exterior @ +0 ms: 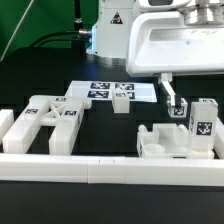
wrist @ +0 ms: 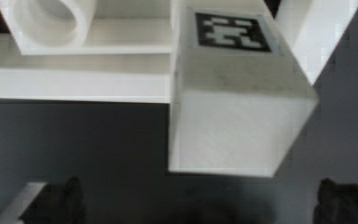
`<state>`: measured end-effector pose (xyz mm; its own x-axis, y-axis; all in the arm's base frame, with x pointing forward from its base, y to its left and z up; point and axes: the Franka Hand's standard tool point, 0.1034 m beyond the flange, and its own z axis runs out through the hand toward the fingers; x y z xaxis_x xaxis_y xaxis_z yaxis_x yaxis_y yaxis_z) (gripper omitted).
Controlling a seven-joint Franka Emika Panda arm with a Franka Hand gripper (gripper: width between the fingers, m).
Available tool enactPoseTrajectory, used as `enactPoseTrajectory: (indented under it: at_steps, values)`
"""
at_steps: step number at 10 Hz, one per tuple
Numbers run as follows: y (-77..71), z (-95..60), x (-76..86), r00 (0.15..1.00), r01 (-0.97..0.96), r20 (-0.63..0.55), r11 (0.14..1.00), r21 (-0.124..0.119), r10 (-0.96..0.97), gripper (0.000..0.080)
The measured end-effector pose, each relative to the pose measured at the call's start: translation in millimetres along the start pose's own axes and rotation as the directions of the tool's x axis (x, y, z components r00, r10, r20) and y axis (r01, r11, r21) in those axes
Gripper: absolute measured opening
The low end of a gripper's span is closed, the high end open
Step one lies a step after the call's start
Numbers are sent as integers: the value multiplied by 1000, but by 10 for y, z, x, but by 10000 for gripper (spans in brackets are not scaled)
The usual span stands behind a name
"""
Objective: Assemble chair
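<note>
Chair pieces lie loose on the black table, with only one leg joined to the seat so far
From the exterior view's left: the cut-out frames lie near the border rail, which likely keeps parts from sliding off; the marker board lies behind; at the right the gripper hangs with jaws spread and empty, wide enough to clear the tagged block just under it
</note>
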<state>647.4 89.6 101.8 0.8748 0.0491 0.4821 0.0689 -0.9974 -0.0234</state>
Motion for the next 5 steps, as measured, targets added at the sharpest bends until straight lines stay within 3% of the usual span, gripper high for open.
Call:
enactPoseTrajectory:
  at_steps: [2, 5]
  values:
    - [-14, 19, -30, 999, 0, 34, 1000, 4, 0, 649]
    - [-5, 69, -96, 978, -8, 211, 1000, 15, 5, 649]
